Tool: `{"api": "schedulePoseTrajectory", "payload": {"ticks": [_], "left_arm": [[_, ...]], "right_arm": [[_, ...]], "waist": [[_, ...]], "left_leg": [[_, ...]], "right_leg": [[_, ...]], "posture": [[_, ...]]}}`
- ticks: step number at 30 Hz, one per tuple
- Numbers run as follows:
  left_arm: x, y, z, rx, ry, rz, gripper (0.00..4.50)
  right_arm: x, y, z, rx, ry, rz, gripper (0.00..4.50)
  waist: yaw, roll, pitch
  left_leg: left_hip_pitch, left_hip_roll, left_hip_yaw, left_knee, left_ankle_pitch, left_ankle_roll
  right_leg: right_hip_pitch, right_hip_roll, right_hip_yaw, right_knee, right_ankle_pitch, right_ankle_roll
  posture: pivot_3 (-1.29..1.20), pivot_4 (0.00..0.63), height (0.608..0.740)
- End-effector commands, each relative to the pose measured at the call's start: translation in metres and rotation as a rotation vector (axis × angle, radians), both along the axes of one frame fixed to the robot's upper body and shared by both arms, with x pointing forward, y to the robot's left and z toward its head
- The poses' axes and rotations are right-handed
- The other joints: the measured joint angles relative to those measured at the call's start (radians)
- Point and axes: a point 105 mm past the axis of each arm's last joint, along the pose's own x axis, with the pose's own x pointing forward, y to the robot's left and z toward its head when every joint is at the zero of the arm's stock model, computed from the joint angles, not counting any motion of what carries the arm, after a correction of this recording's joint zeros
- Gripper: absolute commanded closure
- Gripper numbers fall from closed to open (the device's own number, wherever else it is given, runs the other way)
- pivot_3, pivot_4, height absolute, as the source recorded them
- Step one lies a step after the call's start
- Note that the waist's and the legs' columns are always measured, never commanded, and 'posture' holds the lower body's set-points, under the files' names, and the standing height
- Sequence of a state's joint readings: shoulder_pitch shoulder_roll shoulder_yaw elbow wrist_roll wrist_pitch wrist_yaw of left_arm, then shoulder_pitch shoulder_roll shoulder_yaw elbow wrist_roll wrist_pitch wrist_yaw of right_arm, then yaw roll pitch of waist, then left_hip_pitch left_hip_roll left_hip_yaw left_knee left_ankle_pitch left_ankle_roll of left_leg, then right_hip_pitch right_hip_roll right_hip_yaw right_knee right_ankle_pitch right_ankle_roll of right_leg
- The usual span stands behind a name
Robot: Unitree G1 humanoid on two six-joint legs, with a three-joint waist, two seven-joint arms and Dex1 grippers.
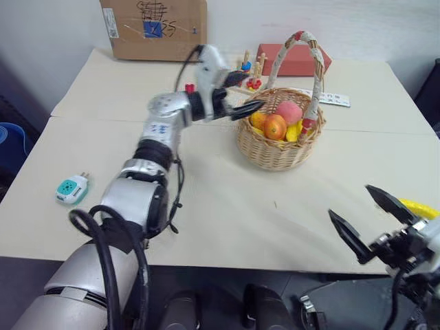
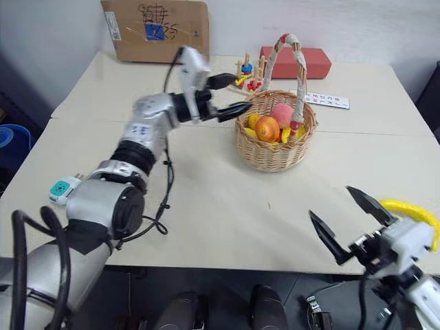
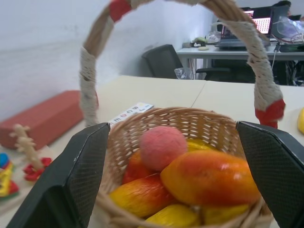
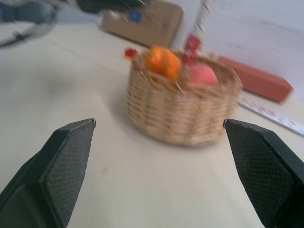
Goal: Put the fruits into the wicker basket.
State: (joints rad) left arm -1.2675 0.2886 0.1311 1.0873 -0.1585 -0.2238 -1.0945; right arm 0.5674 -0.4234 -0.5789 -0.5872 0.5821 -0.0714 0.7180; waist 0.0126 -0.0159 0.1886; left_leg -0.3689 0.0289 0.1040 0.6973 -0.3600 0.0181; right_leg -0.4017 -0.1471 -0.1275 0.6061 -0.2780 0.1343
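With the left gripper [image 1: 249,96] hanging just beside the rim of the round tan wicker basket [image 1: 278,152], its black fingers spread wide and empty, the risk I'd judge is a snag — a finger catching the tall arched handle wrapped in red and white [image 1: 317,69] could tip the basket and spill the toy fruits. The orange-yellow mango with red blush [image 1: 275,126] and the pink peach [image 1: 289,111] already lie inside, piled high. The right gripper [image 1: 371,223] hovers well apart over the near counter [image 1: 227,206], fingers wide, holding nothing. The left wrist view looks closest into the pile — a yellow piece [image 3: 173,217] under the mango; the head views alone catch a small white-and-teal gadget [image 1: 72,188] at the counter's left edge.
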Motion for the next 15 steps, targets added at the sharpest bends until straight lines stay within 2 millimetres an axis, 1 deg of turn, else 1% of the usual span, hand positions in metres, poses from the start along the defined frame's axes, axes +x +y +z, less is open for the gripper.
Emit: {"api": "schedulePoseTrajectory", "payload": {"ticks": [1,3,4,5,7,8,9,10,12,15], "left_arm": [[-0.025,0.036,-0.009,0.093,-0.088,-0.094,0.04],[-0.032,0.056,-0.021,0.15,-0.071,-0.074,0.04],[-0.035,0.062,-0.024,0.154,-0.053,-0.07,0.04],[-0.044,0.072,-0.035,0.181,-0.016,-0.078,0.04],[-0.07,0.091,-0.073,0.335,0.07,-0.112,0.04],[-0.085,0.098,-0.09,0.389,0.122,-0.134,0.04],[-0.095,0.101,-0.099,0.399,0.163,-0.142,0.04],[-0.103,0.103,-0.103,0.383,0.195,-0.142,0.04],[-0.112,0.101,-0.105,0.357,0.228,-0.142,0.04],[-0.121,0.096,-0.104,0.33,0.258,-0.145,0.04]], "right_arm": [[-0.025,-0.036,0.005,-0.052,-0.052,-0.176,0.0],[-0.041,-0.056,-0.002,-0.072,-0.036,-0.282,0.0],[-0.047,-0.063,-0.006,-0.086,-0.025,-0.316,0.0],[-0.06,-0.074,-0.014,-0.095,0.008,-0.37,0.0],[-0.086,-0.093,-0.03,-0.108,0.081,-0.476,0.0],[-0.098,-0.1,-0.037,-0.113,0.113,-0.522,0.0],[-0.107,-0.106,-0.041,-0.113,0.131,-0.554,0.0],[-0.113,-0.11,-0.044,-0.11,0.146,-0.582,0.0],[-0.119,-0.115,-0.047,-0.114,0.164,-0.599,0.0],[-0.117,-0.121,-0.043,-0.136,0.183,-0.572,0.0]], "waist": [[-0.001,0.0,0.0],[-0.002,0.0,0.0],[0.0,0.0,0.0],[0.006,0.0,0.0],[0.009,0.002,-0.001],[0.006,0.007,-0.004],[0.006,0.011,-0.006],[0.005,0.014,-0.007],[0.007,0.014,-0.006],[0.006,0.013,-0.006]], "left_leg": [[0.0,0.0,0.0,0.0,0.0,0.0],[0.0,0.0,0.0,0.001,0.0,0.0],[0.0,0.0,0.0,0.001,0.0,0.0],[-0.001,0.0,0.0,0.001,0.0,0.0],[0.0,0.0,-0.001,0.002,0.0,0.0],[0.001,0.001,-0.002,0.001,-0.001,0.0],[0.003,0.001,-0.005,-0.001,-0.003,0.0],[0.005,0.001,-0.006,-0.002,-0.005,-0.001],[0.004,0.002,-0.005,0.0,-0.005,0.0],[0.004,0.003,-0.006,0.003,-0.005,0.003]], "right_leg": [[0.0,0.0,0.001,0.0,0.0,0.0],[0.0,0.0,0.001,0.0,0.0,0.0],[0.0,0.0,0.002,0.0,0.0,0.0],[0.0,0.0,0.002,0.0,0.0,0.0],[0.0,0.0,0.002,0.0,0.0,0.0],[0.0,0.0,0.003,0.001,0.0,-0.001],[0.0,0.0,0.004,0.001,-0.001,-0.002],[0.0,0.0,0.005,0.002,-0.001,-0.003],[0.0,0.0,0.007,0.002,-0.001,-0.003],[0.001,-0.002,0.013,-0.002,0.0,-0.001]], "posture": [[0.0,0.15,0.74],[0.0,0.15,0.74],[0.0,0.15,0.74],[0.0,0.15,0.74],[0.0,0.15,0.74],[0.0,0.15,0.74],[0.0,0.15,0.74],[0.0,0.15,0.74],[0.0,0.15,0.74],[0.0,0.15,0.74]]}}
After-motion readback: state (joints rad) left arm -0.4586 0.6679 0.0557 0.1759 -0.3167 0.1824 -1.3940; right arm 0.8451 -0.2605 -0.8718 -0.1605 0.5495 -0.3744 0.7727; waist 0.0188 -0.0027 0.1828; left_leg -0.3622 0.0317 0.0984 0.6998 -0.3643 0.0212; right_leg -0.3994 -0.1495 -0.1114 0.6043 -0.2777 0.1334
